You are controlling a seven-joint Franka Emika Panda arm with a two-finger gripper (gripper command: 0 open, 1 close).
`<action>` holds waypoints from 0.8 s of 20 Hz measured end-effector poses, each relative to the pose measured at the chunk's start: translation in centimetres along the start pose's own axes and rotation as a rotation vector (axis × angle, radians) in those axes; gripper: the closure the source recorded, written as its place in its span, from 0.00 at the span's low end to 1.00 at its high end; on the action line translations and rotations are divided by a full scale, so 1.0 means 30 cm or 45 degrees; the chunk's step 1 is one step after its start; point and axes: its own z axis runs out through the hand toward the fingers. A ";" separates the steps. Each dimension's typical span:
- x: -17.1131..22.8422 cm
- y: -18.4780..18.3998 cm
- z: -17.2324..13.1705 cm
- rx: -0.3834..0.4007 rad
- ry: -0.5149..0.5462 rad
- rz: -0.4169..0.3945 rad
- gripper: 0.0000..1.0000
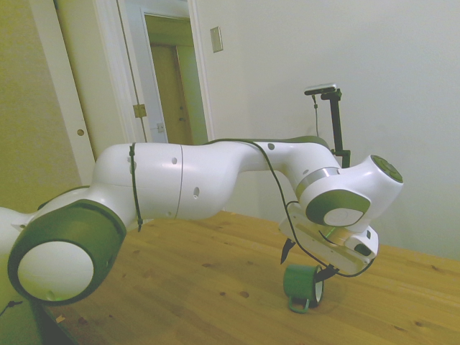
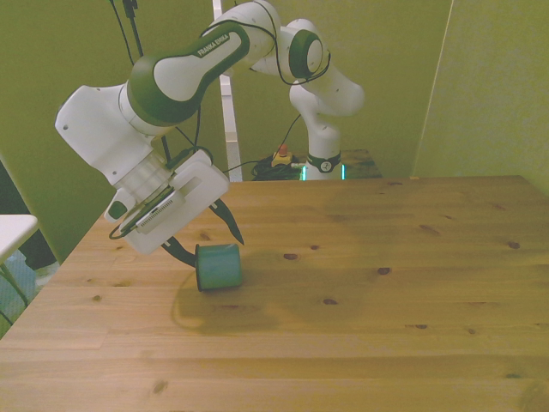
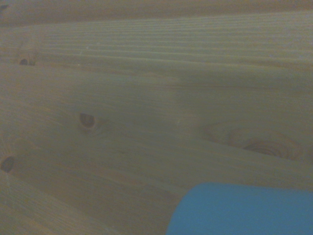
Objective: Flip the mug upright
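On the front view's left side of the wooden table [image 2: 360, 283] we find the action; the white Franka arm [image 2: 184, 73] swings down from the top and bends low over the boards; its gripper [image 2: 202, 245] hangs just above the surface with its two dark fingers spread wide, one finger [image 2: 177, 252] on the left of the mug and the other finger [image 2: 230, 223] up above it toward the right; we see nothing clamped between them, and whether either fingertip touches the mug we cannot tell. Moving right, there is the mug [image 2: 218, 266], teal-green, lying on its side on the table, its round body toward us, sitting right at the gripper's open fingers.

Over in the side view we get the arm [image 1: 180, 180] stretching across from the left; at its end the gripper [image 1: 309, 260] tilts down over the mug [image 1: 302, 286]; the mug lies tipped on the wood with its white-lined mouth facing right, and one dark finger [image 1: 287, 249] stands clear above its left side.

From the wrist view we make out blurred planks with dark knots, and a blue-green shape [image 3: 244, 210] that is most likely the mug.
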 end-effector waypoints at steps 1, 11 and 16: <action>0.034 0.006 0.009 -0.002 0.005 -0.011 0.00; 0.046 0.064 0.059 0.201 -0.234 -0.074 0.00; 0.051 0.042 0.063 0.280 -0.266 -0.117 0.00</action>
